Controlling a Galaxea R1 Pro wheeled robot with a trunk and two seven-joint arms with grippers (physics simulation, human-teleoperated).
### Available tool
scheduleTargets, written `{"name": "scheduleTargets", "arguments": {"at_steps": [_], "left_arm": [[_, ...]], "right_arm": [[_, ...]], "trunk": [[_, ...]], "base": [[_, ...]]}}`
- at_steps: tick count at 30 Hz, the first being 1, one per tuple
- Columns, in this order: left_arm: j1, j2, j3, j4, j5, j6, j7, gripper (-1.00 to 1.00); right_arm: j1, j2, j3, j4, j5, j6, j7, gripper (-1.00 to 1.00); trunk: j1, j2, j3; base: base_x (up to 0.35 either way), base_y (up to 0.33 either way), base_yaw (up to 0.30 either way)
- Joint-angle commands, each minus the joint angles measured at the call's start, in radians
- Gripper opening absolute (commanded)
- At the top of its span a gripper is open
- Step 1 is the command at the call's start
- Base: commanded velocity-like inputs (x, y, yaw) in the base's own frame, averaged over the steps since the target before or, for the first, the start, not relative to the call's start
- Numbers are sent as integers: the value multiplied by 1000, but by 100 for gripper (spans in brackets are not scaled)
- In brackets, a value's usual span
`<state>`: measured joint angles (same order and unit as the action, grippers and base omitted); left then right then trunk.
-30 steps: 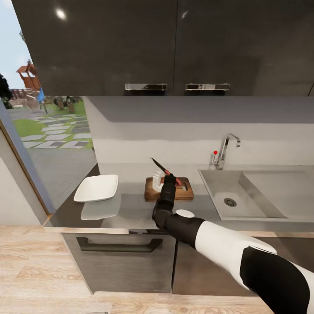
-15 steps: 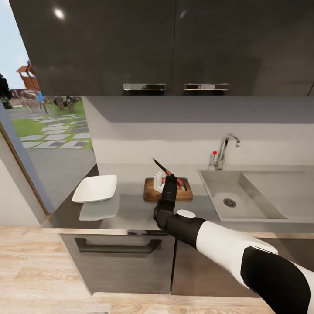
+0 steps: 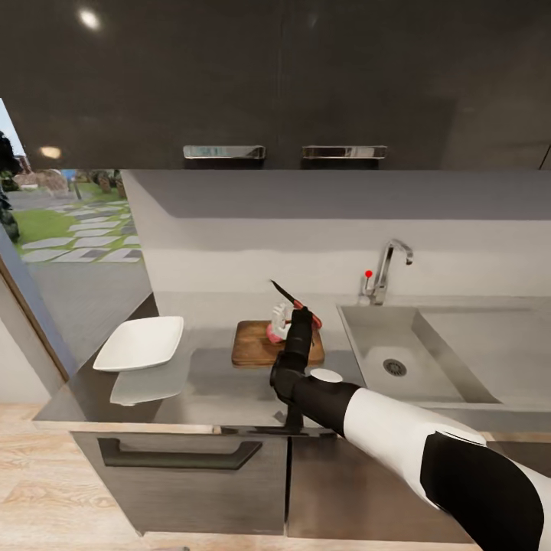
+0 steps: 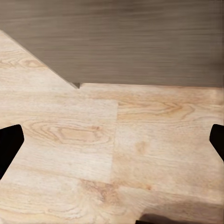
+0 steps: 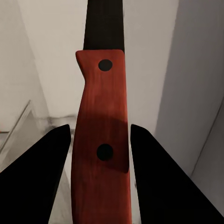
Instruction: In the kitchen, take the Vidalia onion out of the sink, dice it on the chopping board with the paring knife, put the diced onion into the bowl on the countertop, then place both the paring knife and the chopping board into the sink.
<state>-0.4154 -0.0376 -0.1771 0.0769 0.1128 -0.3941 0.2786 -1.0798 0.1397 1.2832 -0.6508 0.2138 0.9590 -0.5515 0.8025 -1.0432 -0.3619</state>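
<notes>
Reaching over the chopping board (image 3: 256,346), right arm (image 3: 398,436) grips the paring knife (image 3: 294,299).

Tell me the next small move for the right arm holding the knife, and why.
Probably lower the blade toward the dark brown wooden chopping board. The right pincer is shut on the red-handled paring knife above the board, blade angled up and away, so no cut can land. What looks like onion lies beside the pincer, partly hidden.
</notes>
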Motion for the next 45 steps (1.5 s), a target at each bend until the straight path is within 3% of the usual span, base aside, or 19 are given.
{"name": "scheduleTargets", "arguments": {"at_steps": [1,18,25,29,40,45], "left_arm": [[-2,-1,-9,4,10,-7,1,100],[-2,-1,-9,4,10,-6,1,100],[-2,-1,-9,4,11,-6,1,100],[-2,-1,-9,4,11,-6,1,100],[-2,-1,-9,4,11,15,-1,100],[-2,-1,-9,4,11,15,-1,100]], "right_arm": [[-2,0,5,2,-5,4,-3,-100],[-2,4,17,25,-8,3,2,-100],[-2,25,110,25,-11,3,37,-100],[-2,29,128,25,-11,3,66,-100],[19,29,133,25,-12,1,82,-100],[22,28,133,26,-13,-2,126,-100]], "trunk": [[0,-1,-1],[0,-1,-1],[0,-1,-1],[0,-1,-1],[0,-1,-1],[0,-1,-1]], "base": [[27,-27,0],[3,-3,0],[0,0,0],[0,0,0],[0,0,0],[0,0,0]]}}
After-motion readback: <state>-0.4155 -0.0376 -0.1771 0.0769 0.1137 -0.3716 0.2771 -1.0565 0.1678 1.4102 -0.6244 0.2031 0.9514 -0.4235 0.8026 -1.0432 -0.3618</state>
